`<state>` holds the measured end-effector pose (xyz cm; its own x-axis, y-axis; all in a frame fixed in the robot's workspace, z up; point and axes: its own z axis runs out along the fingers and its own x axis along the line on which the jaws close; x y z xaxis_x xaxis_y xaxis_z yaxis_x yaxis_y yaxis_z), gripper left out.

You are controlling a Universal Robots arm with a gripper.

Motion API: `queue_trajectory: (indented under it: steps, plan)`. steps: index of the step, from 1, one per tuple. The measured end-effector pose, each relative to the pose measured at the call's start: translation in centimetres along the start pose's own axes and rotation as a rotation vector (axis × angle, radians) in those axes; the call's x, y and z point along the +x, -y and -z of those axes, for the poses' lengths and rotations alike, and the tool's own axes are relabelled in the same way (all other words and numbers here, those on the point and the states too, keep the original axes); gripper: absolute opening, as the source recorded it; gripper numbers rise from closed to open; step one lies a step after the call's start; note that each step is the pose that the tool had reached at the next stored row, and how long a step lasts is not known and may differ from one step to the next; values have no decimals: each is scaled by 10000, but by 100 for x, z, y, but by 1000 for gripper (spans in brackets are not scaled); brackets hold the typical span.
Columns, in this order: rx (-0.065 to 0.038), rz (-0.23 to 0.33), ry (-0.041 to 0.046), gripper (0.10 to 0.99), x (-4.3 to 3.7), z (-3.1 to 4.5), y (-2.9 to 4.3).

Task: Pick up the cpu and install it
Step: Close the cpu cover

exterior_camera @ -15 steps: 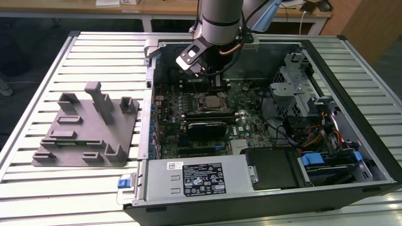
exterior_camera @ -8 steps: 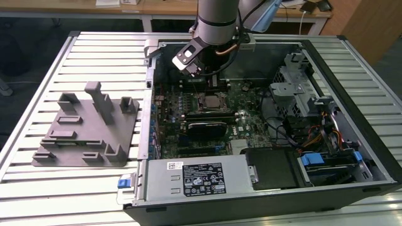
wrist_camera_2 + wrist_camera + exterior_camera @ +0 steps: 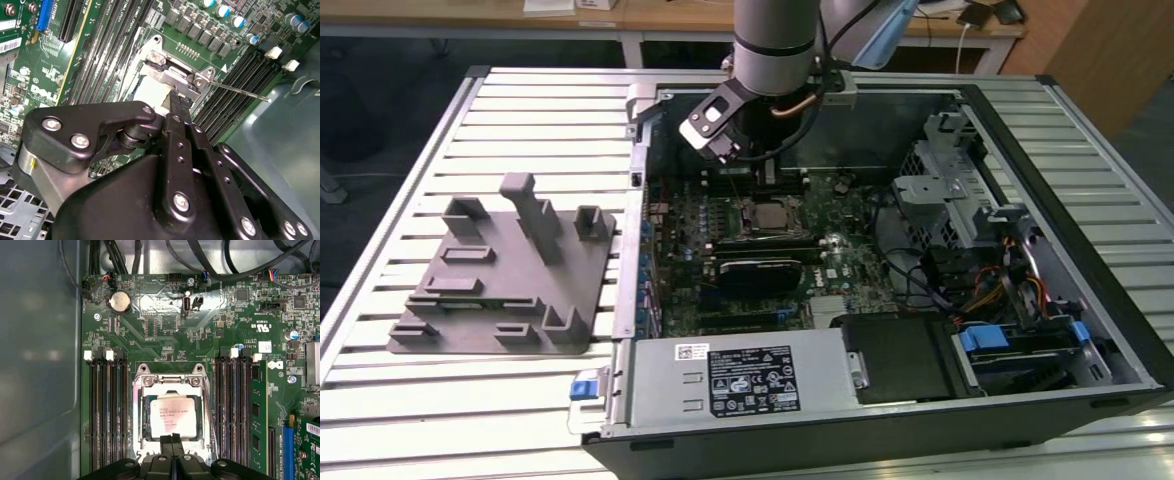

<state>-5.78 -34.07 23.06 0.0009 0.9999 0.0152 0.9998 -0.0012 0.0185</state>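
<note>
The cpu [image 3: 173,416] lay seated flat in its socket frame [image 3: 137,410] on the motherboard [image 3: 165,325], so pick-up looked done and the install step was in hand. The gripper [image 3: 172,438] hung just over the cpu's edge, fingers pressed together, holding nothing. The lever [image 3: 235,89] stuck out from the socket, prob. unlatched. Next move would call for light, square contact w/ no sideways drag.

One cpu [image 3: 173,416], one tool [image 3: 172,439], one motherboard [image 3: 160,340]
</note>
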Motion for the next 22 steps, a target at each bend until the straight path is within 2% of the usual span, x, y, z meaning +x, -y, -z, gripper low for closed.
queue_trajectory:
  steps: [5,22]
  plan:
    - [4,226,-4,106,0,0,2]
    - [49,3272,-50,106,0,-1,2]
